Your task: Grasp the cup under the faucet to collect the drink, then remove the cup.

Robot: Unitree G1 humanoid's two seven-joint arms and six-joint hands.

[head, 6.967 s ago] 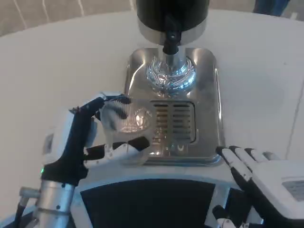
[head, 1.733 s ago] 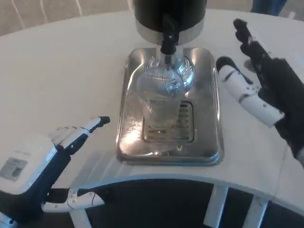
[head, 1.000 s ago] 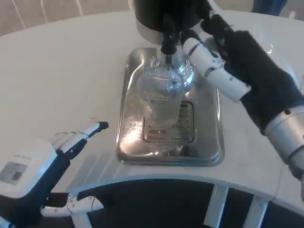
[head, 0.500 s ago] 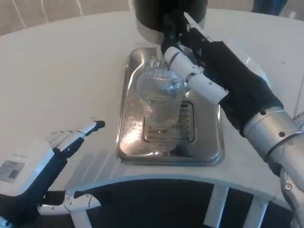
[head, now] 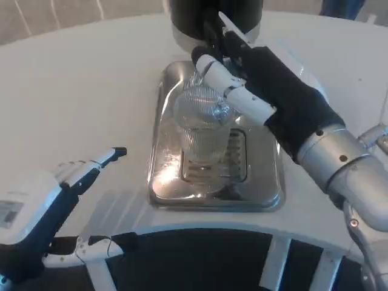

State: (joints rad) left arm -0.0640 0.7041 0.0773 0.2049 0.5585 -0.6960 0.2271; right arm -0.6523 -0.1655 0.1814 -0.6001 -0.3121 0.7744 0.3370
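Note:
A clear ribbed cup [head: 203,130] stands upright on the steel drip tray [head: 264,182], under the black faucet [head: 211,27] of the dark dispenser [head: 188,13]. My right hand [head: 260,79] reaches in from the right, its fingers up against the faucet just above the cup's rim. Whether it presses the tap I cannot tell. My left hand [head: 45,200] lies at the lower left with fingers spread, holding nothing, well apart from the tray.
The white round table [head: 79,85] stretches left and behind the tray. Its front edge [head: 200,225] runs just below the tray, with dark floor beneath.
My right hand has swung in from the right to the faucet above the cup. The cup has gone from my left hand to the tray. My left hand has let go of the cup and drawn back to the lower left.

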